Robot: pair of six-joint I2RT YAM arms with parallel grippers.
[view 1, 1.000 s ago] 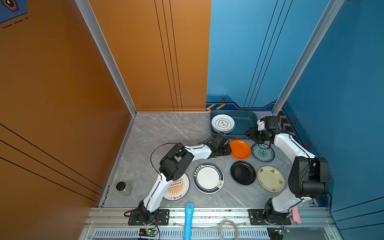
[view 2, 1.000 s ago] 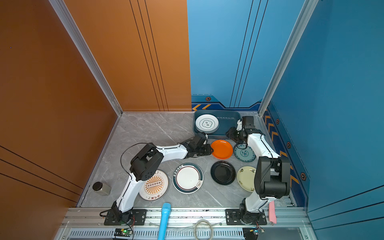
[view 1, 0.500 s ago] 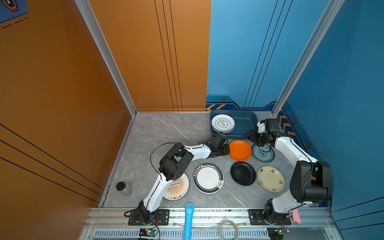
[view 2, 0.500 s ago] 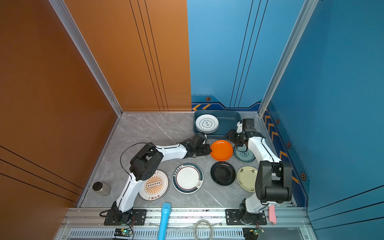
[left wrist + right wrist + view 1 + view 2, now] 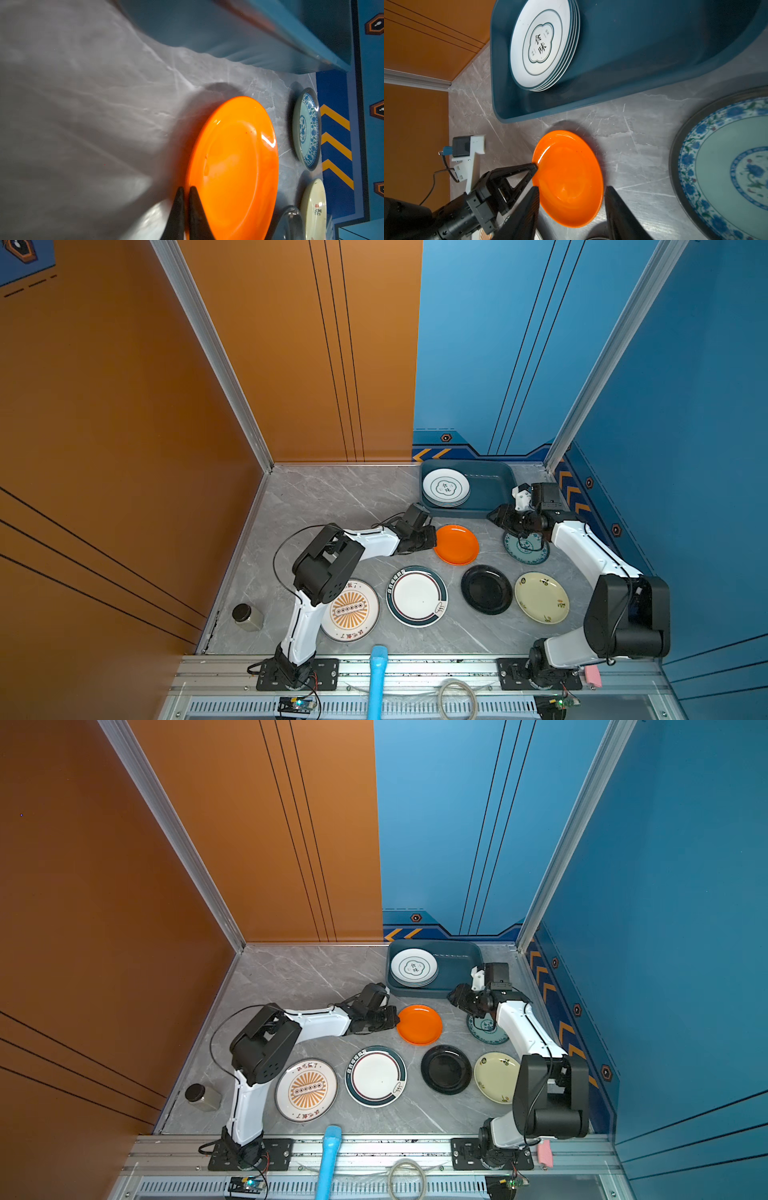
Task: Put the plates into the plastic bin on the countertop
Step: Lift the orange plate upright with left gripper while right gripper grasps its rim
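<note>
Holding a stack (image 5: 446, 488) of white plates with a green cloud motif at its left end, the dark teal bin (image 5: 496, 475) sits at the back of the countertop (image 5: 332, 497), open side up, its long axis along the rear wall. Just in front of it the glossy orange plate (image 5: 456, 544) faces up, round and so with no long axis. The left gripper (image 5: 430, 537) is clamped on its left rim, fingers (image 5: 178, 207) pinched almost together, and the plate seems slightly tilted over its shadow. The right gripper (image 5: 572, 188) hovers near the bin's front wall with jaws apart, holding nothing. Below it lies the patterned plate (image 5: 525, 549). Nearer the front, flat and face up in a row, lie the cream plate (image 5: 541, 597), black plate (image 5: 486, 589), teal-rimmed plate (image 5: 417, 596) and sunburst plate (image 5: 351, 611). A jar (image 5: 247, 617) stands at the left edge, its contents unclear.
</note>
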